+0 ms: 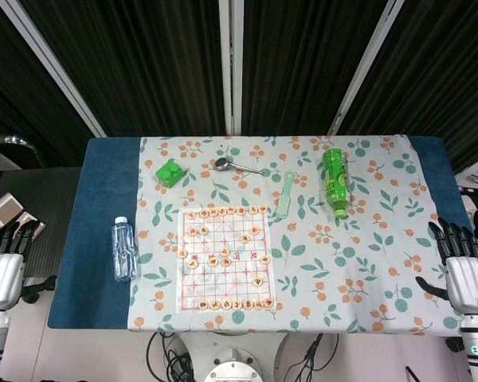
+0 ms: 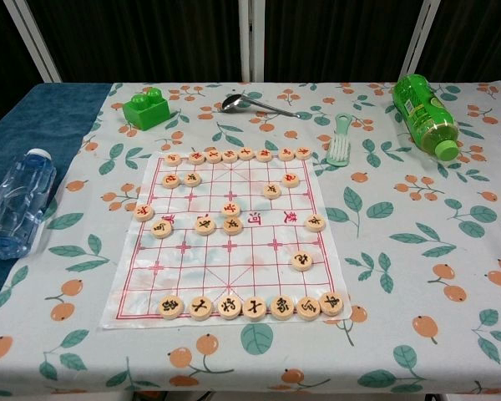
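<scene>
A paper Chinese chess board (image 1: 225, 259) (image 2: 234, 238) lies in the middle of the table with several round wooden pieces on it. My left hand (image 1: 6, 267) hangs beside the table's left edge, fingers extended and apart, holding nothing. My right hand (image 1: 462, 269) hovers over the right end in the same way, empty. Neither hand shows in the chest view. A clear water bottle (image 1: 123, 248) (image 2: 15, 205) lies on the blue cloth, nearest my left hand.
A green bottle (image 1: 335, 181) (image 2: 424, 114) lies at the back right. A green toy brick (image 1: 171, 172) (image 2: 146, 108), a metal spoon (image 1: 237, 165) (image 2: 255, 104) and a pale green brush (image 1: 286, 195) (image 2: 341, 139) lie behind the board. A floral cloth (image 1: 366, 263) covers most of the table.
</scene>
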Robot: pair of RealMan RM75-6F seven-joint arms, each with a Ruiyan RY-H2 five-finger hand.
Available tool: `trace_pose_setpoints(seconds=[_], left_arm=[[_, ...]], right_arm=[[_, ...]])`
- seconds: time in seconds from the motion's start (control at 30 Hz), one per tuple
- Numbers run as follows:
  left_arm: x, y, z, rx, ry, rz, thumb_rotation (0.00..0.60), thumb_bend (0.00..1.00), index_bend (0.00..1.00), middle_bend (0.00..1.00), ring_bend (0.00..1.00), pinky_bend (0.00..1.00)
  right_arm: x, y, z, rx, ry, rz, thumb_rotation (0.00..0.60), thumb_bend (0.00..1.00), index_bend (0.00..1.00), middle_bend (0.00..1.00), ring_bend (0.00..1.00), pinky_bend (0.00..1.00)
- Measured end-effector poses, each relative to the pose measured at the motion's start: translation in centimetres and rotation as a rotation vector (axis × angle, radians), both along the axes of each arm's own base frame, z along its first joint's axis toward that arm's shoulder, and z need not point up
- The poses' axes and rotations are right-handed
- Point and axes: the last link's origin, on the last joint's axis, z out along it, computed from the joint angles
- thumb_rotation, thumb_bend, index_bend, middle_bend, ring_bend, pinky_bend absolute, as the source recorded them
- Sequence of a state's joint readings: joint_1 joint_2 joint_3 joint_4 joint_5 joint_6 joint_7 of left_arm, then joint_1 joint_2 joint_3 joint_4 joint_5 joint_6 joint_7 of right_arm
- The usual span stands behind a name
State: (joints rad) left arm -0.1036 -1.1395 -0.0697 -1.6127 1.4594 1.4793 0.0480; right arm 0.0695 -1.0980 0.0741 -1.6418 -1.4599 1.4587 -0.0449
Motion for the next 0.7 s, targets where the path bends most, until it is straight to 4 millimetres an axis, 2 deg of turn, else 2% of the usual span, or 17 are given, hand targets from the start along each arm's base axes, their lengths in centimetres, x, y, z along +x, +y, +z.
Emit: trace_pose_setpoints(seconds=[0.37, 0.53, 0.7], left_arm=[[0.6, -0.1, -0.4, -0.018, -0.034, -0.023, 0.600, 0.05, 0.07, 0.06, 0.00, 0.00], [2.5, 0.2, -1.6, -0.080, -0.098, -0.094, 0.600, 0.09, 0.09, 0.07, 0.00, 0.00], [4.5, 1.4, -3.6, -0.170, -0.114, -0.153, 0.600, 0.11, 0.11, 0.07, 0.00, 0.00]], right_arm=[[-0.4, 0.0, 0.1, -0.009, -0.003, -0.005, 0.600, 0.03, 0.00, 0.00, 0.00, 0.00], [-0.5, -0.1, 0.5, -0.018, -0.005, -0.007, 0.600, 0.03, 0.00, 0.00, 0.00, 0.00], [-0.6, -0.3, 0.7, -0.014, -0.002, -0.007, 0.600, 0.03, 0.00, 0.00, 0.00, 0.00]])
